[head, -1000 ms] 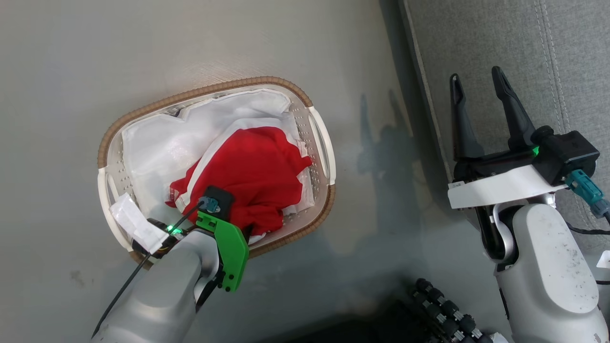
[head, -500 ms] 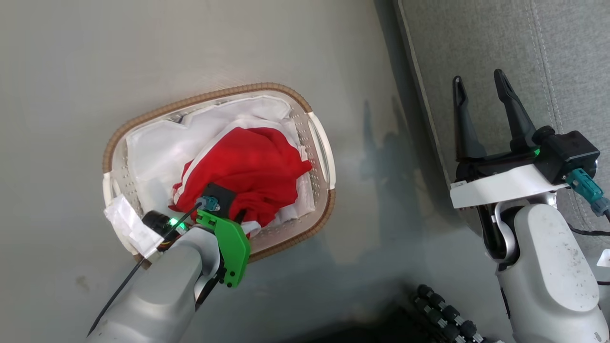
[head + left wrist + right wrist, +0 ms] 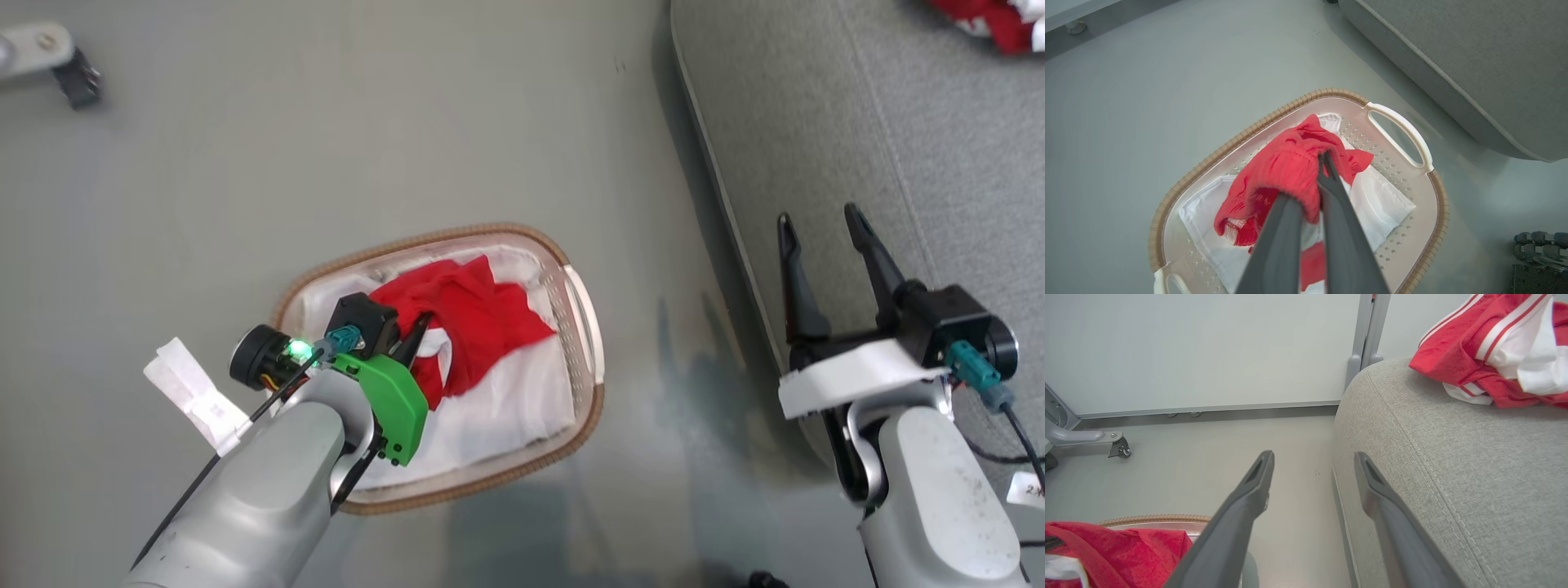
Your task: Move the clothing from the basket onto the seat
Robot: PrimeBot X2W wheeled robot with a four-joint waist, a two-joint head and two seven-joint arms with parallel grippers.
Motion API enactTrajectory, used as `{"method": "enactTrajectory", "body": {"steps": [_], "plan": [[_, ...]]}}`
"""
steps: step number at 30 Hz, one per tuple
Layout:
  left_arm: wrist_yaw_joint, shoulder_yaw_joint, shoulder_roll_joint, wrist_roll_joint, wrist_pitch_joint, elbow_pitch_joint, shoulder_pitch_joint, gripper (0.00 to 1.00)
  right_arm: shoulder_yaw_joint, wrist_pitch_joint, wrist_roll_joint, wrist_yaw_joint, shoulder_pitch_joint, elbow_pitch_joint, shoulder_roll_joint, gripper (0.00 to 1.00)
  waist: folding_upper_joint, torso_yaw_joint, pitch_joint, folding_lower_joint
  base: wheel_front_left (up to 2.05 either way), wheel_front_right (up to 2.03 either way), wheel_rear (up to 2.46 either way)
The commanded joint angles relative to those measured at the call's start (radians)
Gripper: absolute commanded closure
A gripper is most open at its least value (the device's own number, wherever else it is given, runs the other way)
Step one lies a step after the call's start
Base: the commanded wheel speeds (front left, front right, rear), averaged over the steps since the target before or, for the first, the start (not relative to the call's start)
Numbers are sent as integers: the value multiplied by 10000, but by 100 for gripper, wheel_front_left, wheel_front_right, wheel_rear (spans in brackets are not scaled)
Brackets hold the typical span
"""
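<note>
- Left pincer (image 3: 1323, 161) is clamped tight on a red garment (image 3: 1286, 163) in the basket (image 3: 1257, 122), which stands on the floor (image 3: 326, 122) beside the seat (image 3: 816, 122).
- White cloth (image 3: 522, 400) lies beneath.
- Right pincer (image 3: 819, 219) is spread wide and empty over the seat's edge.
- Red-and-white clothing (image 3: 1486, 347) lies on the seat.

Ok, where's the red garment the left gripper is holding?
Head view, lower left of centre: the red garment is pinched in the left gripper over the white cloth inside the basket, with the seat to its right.
</note>
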State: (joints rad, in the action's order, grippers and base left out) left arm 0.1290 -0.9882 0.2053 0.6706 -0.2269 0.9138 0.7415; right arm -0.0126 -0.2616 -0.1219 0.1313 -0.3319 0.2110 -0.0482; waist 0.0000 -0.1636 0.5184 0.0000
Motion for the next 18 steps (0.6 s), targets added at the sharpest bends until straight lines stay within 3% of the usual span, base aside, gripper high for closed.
{"method": "enactTrajectory", "body": {"steps": [1,10,18], "plan": [[23,-50,63,-108,-107,-149,154,100,50,-52,93,-10,315,117,-41,0,0,764,-1715,0,0,0,0],[23,-458,528,-473,-258,-1655,701,100,-147,-51,159,-10,1134,574,-41,0,0,1160,-3720,0,0,0,0],[24,-825,1190,-633,553,-3465,1744,100,-489,-51,-13,-10,1505,863,-40,0,0,1177,-4832,0,0,0,0]]}}
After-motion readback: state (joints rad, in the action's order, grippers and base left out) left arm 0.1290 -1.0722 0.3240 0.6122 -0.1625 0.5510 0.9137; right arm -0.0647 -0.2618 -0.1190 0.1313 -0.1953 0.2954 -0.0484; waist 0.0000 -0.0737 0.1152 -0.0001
